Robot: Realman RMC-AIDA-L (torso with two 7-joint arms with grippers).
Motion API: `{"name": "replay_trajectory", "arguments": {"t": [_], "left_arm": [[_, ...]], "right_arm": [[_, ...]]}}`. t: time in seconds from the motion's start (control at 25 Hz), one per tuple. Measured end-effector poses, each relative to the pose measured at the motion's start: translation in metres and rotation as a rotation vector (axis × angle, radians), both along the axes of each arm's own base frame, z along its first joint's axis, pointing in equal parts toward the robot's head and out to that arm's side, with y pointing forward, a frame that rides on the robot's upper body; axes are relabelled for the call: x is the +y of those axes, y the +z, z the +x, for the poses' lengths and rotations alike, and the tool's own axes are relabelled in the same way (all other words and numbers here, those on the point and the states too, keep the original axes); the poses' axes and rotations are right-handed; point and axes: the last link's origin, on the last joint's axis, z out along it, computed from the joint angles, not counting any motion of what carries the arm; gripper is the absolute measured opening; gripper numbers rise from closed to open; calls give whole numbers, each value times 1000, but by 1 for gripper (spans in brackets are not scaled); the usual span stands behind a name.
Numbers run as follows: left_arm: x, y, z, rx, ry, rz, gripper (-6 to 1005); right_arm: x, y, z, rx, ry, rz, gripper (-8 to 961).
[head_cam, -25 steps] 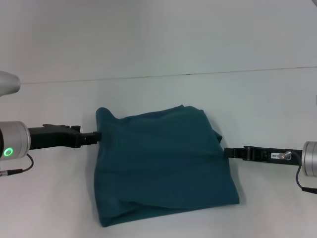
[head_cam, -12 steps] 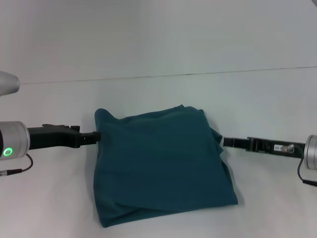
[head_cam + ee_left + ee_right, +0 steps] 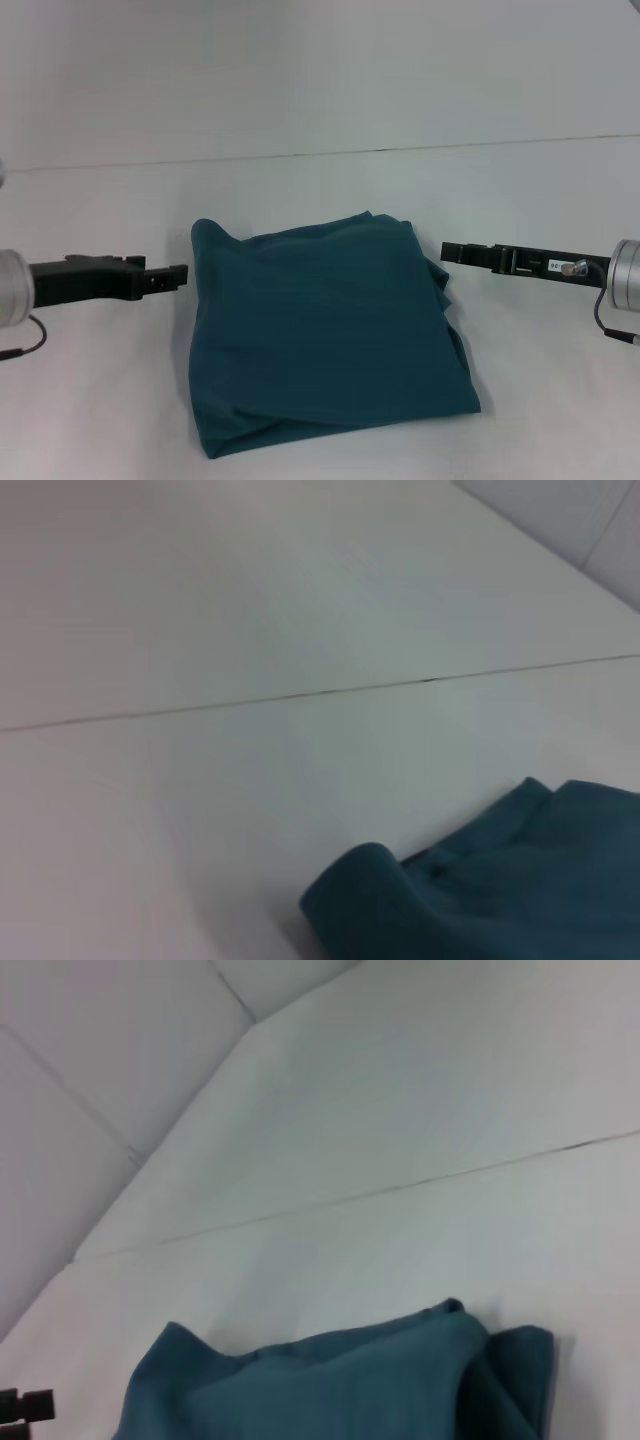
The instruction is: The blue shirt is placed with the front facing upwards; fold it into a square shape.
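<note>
The blue shirt [image 3: 325, 335] lies folded into a rough, thick rectangle in the middle of the white table, plain side up, with no print showing. Its far left corner stands up a little [image 3: 370, 880], and the far right corner bunches in loose folds [image 3: 520, 1360]. My left gripper [image 3: 180, 273] hovers just off the shirt's left edge, apart from the cloth. My right gripper [image 3: 447, 251] is by the shirt's far right corner, with a small gap between them. Neither holds the cloth.
The white table [image 3: 320, 190] runs back past a dark seam. In the right wrist view, the left gripper's tip [image 3: 25, 1405] shows beyond the shirt.
The left gripper has drawn back leftward off the shirt's edge. The right gripper has pulled away from the right edge and moved farther back. The shirt lies much as before.
</note>
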Motion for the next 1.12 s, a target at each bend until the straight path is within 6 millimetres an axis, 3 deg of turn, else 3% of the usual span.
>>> {"name": "replay_trajectory", "arguments": {"t": [0.44, 0.52, 0.68, 0.96, 1.12], "left_arm": [[-38, 11, 1, -248, -168, -29, 712], [-44, 16, 1, -297, -194, -11, 720], [-48, 17, 0, -322, -205, 3, 750], [-56, 3, -3, -308, -280, -20, 919], [-54, -1, -5, -303, -280, -15, 919]], "right_arm": [[-21, 5, 5, -68, 199, -3, 661], [-27, 5, 7, -74, 236, -5, 874], [-35, 5, 7, -75, 295, -7, 907], [-43, -1, 7, -85, 351, 20, 922], [-42, 3, 10, -85, 339, 53, 921]]}}
